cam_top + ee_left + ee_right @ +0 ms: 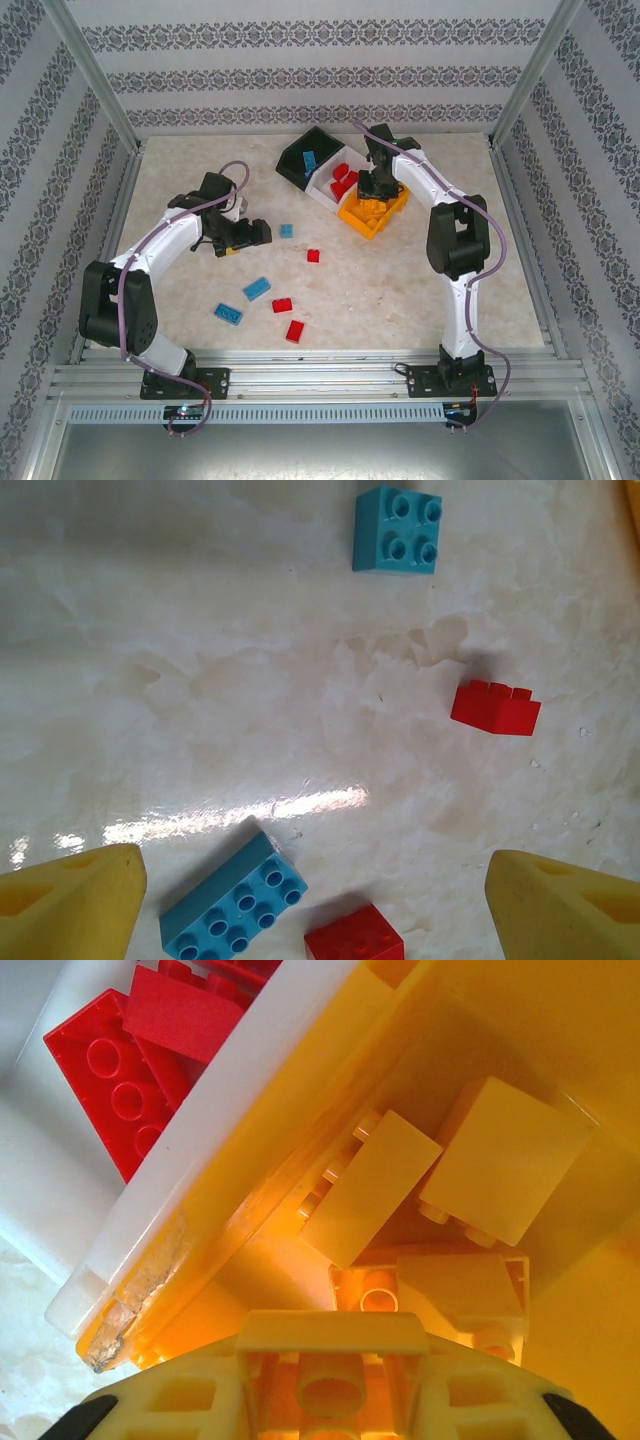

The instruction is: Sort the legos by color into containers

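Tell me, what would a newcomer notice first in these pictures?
Three joined bins at the table's far middle: black, white holding red bricks, and orange. The right gripper hangs over the orange bin, shut on a yellow brick. Blue and red loose bricks lie scattered by the open left gripper.

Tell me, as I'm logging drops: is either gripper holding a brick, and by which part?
The right gripper clamps a yellow brick by its opposite sides, above the orange bin. The left gripper holds nothing.
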Controlling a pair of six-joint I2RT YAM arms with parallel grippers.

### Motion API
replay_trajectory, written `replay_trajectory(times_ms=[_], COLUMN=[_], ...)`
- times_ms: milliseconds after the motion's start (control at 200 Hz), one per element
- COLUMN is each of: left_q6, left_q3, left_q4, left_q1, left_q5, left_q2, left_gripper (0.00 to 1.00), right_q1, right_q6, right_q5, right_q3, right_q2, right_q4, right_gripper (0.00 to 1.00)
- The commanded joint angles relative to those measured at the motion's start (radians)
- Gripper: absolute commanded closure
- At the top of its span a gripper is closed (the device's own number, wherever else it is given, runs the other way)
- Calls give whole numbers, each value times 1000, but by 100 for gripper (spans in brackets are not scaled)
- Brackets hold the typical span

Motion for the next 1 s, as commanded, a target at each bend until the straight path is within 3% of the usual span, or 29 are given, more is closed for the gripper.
replay_trajectory(times_ms=[0,190,310,385,684,994], left_q6=[2,-2,5,9,-12,-91], left_q3=[18,4,15,21,39,51], left_q4=[5,20,16,16,70,200], left_q1=[1,1,2,2,1,1], left_q5=[1,4,4,5,36,102], left_q2=[4,6,12,14,48,85], left_gripper=[12,12,12,12,12,10], right_q1=[-7,-9,-10,-10,0,6], right_q6=[6,6,10,11,-1,16], right_q5=[-17,7,38,53,47,-32], right_q3=[40,75,96,104,99,-26], right_q2=[26,47,42,28,-105,-297], right_q4=[-1,-28,-46,-53,-88,-97], right_gripper=[74,71,49,41,38,32])
